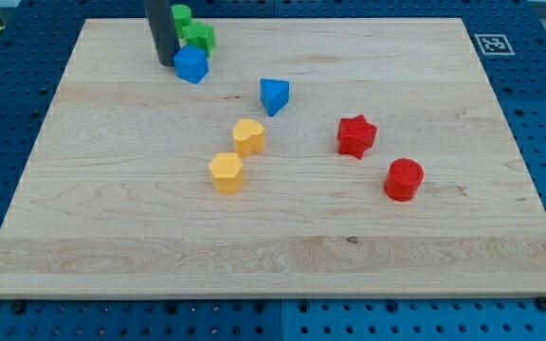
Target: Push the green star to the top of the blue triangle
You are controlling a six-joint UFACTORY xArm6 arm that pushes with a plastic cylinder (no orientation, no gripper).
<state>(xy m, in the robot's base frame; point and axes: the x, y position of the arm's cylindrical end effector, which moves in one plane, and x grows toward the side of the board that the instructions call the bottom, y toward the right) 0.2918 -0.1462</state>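
Pushing end: my tip [165, 62] stood well to the upper left of the blue triangle [274, 96], touching a blue block [191, 64].
Tool: a straight dark rod; whether spread or pressed together, I could not tell.
Green star [198, 37]: lay up and left of the blue triangle, well apart, just beside the rod.
Second green block [182, 14]: sat farther up-left, partly hidden.
Yellow heart [248, 136]: lay just below-left of the triangle.
Red star [355, 135]: lay to its lower right.
Worktop [282, 256]: was pale wood.

Star [198, 37] top-left, behind cube [191, 64] (touching); triangle [274, 96] right of both.
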